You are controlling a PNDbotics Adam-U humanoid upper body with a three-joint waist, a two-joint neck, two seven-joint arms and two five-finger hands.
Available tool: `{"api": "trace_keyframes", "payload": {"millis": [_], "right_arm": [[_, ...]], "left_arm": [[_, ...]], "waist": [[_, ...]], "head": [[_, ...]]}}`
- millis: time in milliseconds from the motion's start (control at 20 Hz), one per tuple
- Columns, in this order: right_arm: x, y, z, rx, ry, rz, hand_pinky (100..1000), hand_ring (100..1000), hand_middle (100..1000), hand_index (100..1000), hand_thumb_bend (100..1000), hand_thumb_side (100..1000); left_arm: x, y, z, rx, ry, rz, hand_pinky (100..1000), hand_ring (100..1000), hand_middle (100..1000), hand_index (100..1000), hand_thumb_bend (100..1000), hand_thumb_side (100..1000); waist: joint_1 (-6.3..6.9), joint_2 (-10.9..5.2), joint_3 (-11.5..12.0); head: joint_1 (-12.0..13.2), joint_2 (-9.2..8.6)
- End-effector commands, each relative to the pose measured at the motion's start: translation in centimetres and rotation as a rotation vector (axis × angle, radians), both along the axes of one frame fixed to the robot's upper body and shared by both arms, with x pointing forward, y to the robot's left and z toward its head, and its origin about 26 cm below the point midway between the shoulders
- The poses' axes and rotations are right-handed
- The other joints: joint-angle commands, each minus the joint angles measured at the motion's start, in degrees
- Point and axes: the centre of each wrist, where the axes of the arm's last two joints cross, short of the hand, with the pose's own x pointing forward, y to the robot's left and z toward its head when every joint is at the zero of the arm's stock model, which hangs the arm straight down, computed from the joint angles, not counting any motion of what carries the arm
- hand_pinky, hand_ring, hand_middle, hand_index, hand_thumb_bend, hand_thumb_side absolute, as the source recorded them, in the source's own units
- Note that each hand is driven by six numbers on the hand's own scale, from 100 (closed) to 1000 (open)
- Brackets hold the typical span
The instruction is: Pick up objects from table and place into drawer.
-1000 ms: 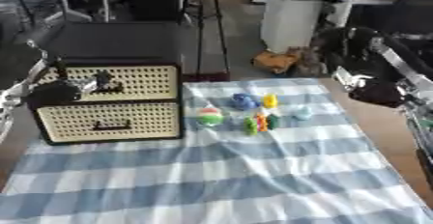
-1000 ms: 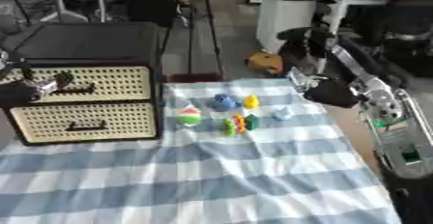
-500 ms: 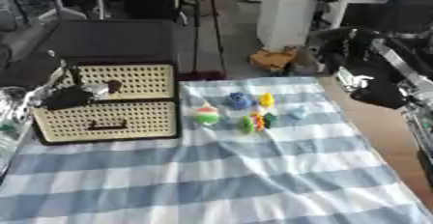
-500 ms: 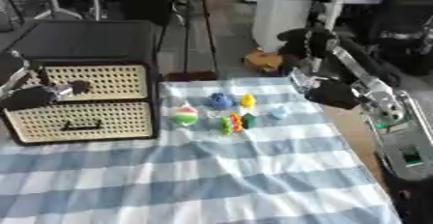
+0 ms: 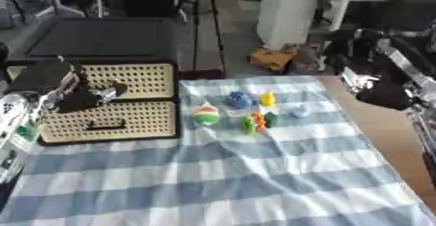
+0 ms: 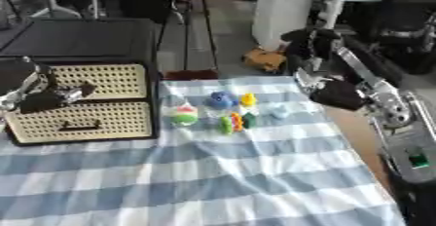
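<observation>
the left robot hand (image 5: 64,91) sits against the front of the black two-drawer cabinet with woven cane fronts (image 5: 111,101), at the level of the upper drawer, its fingers curled in at the small handle there; whether they have actually closed on the handle i cannot tell. both drawers look shut. the small toys lie in a cluster on the blue-and-white checked cloth covering the surface (image 5: 255,171), just to the right of the cabinet: a green, white and red rounded toy (image 5: 205,114) nearest it, then a blue one (image 5: 240,99), a yellow one (image 5: 267,98), an orange-and-green pair (image 5: 258,121) and a pale blue one (image 5: 299,112). the right robot hand (image 6: 334,92) hangs above the cloth's right edge, beside the pale blue toy, and its fingers are too dark to read. the toys lie between the two hands, nearer the right, so i would judge the left opens the drawer and the right picks.
</observation>
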Motion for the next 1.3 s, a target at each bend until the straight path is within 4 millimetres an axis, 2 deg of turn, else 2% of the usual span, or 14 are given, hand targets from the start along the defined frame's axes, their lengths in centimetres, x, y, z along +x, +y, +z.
{"api": "trace_keyframes", "payload": {"millis": [50, 600, 700, 750, 850, 950, 1100, 1300], "right_arm": [[0.1, 0.0, 1.0, -0.005, -0.025, 0.012, 611, 614, 612, 828, 100, 486], [0.1, 0.0, 0.9, -0.007, -0.022, 0.016, 611, 614, 612, 830, 100, 493], [0.1, 0.0, 0.9, -0.007, -0.021, 0.017, 612, 614, 612, 831, 100, 494], [0.1, 0.0, 0.9, -0.007, -0.021, 0.017, 612, 614, 612, 831, 100, 494], [0.1, 0.0, 0.9, -0.007, -0.020, 0.017, 612, 614, 612, 831, 100, 495], [0.1, 0.0, 0.9, -0.007, -0.019, 0.015, 612, 614, 612, 831, 100, 495], [0.1, -0.1, 0.9, -0.007, -0.018, 0.013, 612, 614, 612, 831, 100, 497], [0.0, -0.2, 0.8, -0.010, -0.013, 0.007, 612, 614, 611, 831, 100, 499]], "left_arm": [[0.2, 0.0, 0.6, 0.022, -0.012, -0.001, 100, 100, 100, 593, 675, 1000], [0.5, -0.1, -0.2, 0.043, -0.013, 0.000, 100, 100, 100, 633, 662, 1000], [0.5, -0.2, -0.4, 0.053, 0.011, -0.009, 100, 100, 100, 600, 659, 1000], [0.5, -0.2, -0.4, 0.058, 0.018, -0.012, 100, 100, 100, 500, 656, 1000], [0.4, -0.2, -0.3, 0.066, 0.021, -0.018, 100, 100, 100, 400, 653, 1000], [0.2, -0.2, -0.2, 0.074, 0.024, -0.023, 100, 100, 100, 354, 652, 1000], [-0.3, -0.2, 0.2, 0.085, 0.029, -0.038, 100, 100, 100, 345, 651, 1000], [-2.0, -0.3, 0.9, 0.092, 0.041, -0.065, 100, 100, 100, 360, 647, 1000]], "waist": [[0.12, -0.48, -0.13], [0.28, -0.38, -0.39], [0.33, -0.37, -0.41], [0.34, -0.37, -0.41], [0.34, -0.38, -0.40], [0.35, -0.40, -0.36], [0.41, -0.45, -0.17], [0.66, -0.60, 0.32]], "head": [[0.14, -0.33], [0.13, -0.35], [0.18, -0.37], [0.14, -0.38], [0.05, -0.38], [0.07, -0.35], [-0.07, -0.25], [-0.35, -0.01]]}}
